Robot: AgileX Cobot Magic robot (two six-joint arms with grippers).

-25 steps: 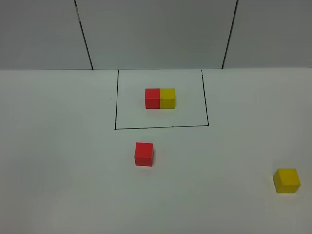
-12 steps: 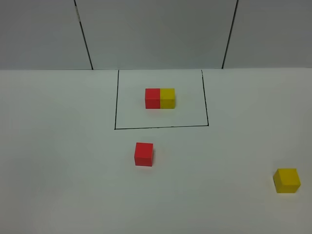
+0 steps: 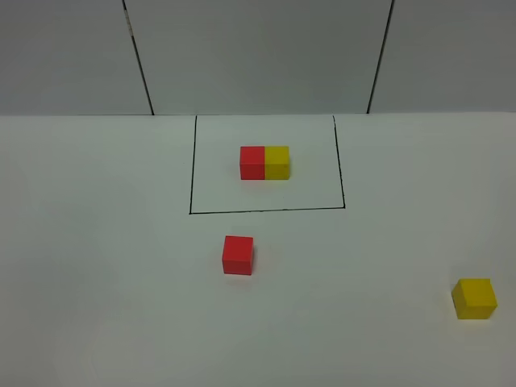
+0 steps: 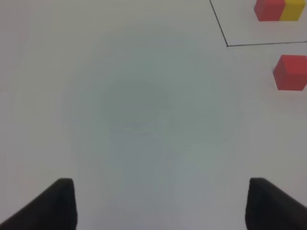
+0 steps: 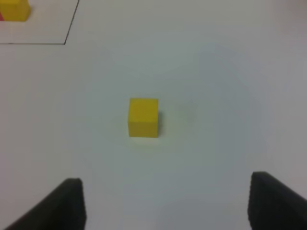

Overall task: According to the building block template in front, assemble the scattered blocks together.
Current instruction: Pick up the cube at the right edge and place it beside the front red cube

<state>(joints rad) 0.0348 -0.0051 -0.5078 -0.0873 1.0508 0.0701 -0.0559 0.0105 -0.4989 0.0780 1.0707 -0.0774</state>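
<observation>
Exterior high view: template [image 3: 264, 162] sits inside its black outline [image 3: 266, 211], red cube [image 3: 238, 255] at its 6 o'clock, yellow cube [image 3: 474, 298] way out at 4 o'clock. Left tool [image 4: 160, 206] and right tool [image 5: 165, 206] both gape wide, empty.

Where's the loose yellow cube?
In the high view, the loose yellow cube sits far right, well apart from the red cube and the outlined pair.

- A matte white table [image 3: 97, 282] spreads, evenly lit, beneath and ahead of the left gripper [image 4: 160, 191].
- Farther ahead rises a grey wall [image 3: 258, 56], split by two dark seams [image 3: 139, 56].
</observation>
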